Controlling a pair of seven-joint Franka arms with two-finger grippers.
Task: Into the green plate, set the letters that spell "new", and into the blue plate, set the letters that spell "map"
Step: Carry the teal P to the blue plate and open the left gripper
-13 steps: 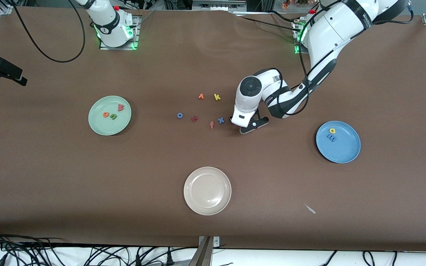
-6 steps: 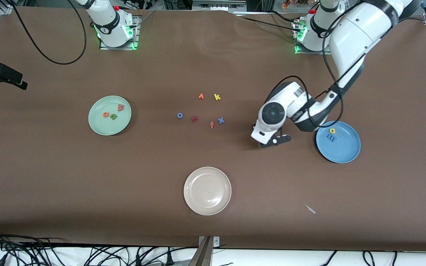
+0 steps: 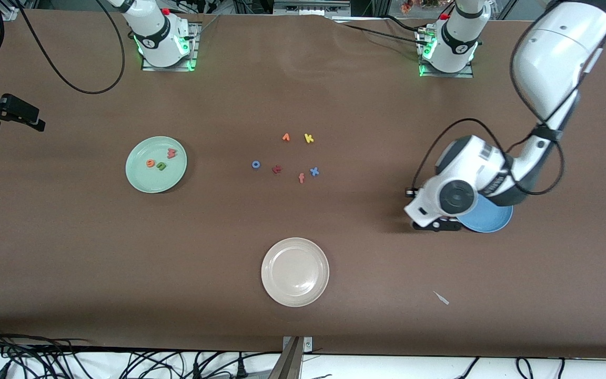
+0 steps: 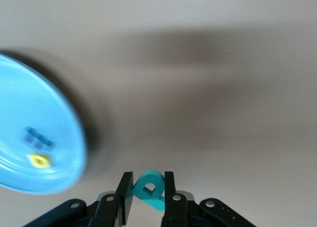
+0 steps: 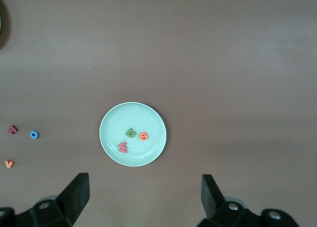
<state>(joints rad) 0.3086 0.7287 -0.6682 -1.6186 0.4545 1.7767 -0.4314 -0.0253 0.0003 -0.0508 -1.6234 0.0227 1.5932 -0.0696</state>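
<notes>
Brown table [image 3: 71, 252]: left claw [image 4: 145, 195] grips teal p [image 4: 150, 187] beside blue plate [image 4: 20, 118]; right claw [image 5: 143, 192] wide.

Mid-frame in the front view, toward the right arm's end, the w-e-n plate [image 3: 140, 181] carries those letters. Loose letters [image 3: 301, 178] cluster at centre, the lone plate [image 3: 295, 271] below them. The left pincer [image 4: 147, 180], gripping the p [image 4: 157, 202], hangs over the surface [image 3: 387, 295] just beside the a-m plate [image 3: 492, 221].

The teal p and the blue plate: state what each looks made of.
The teal p, pinched in the left gripper beside the blue plate: apparently foam, matte; it looks thick-cut, with flat faces and no gloss. Blue plate: probably plastic or melamine with a smooth, slightly glossy finish; uniform colour and a thin shallow rim suggest this, though ceramic cannot be ruled out.
</notes>
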